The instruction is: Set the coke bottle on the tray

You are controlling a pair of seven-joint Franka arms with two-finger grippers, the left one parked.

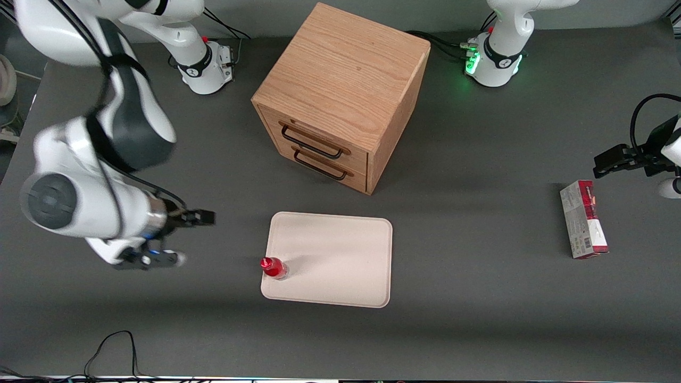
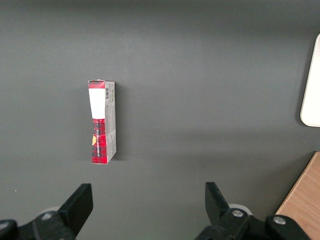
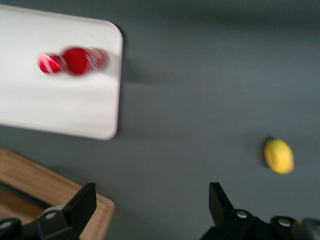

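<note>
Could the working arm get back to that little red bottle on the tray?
Probably yes. The bottle stands upright at the tray's edge nearest the open end effector, with only bare table between them and nothing above it.

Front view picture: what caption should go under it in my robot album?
Coke bottle stands upright on the tray, while the open, empty gripper hangs beside it toward the working arm's end.
</note>
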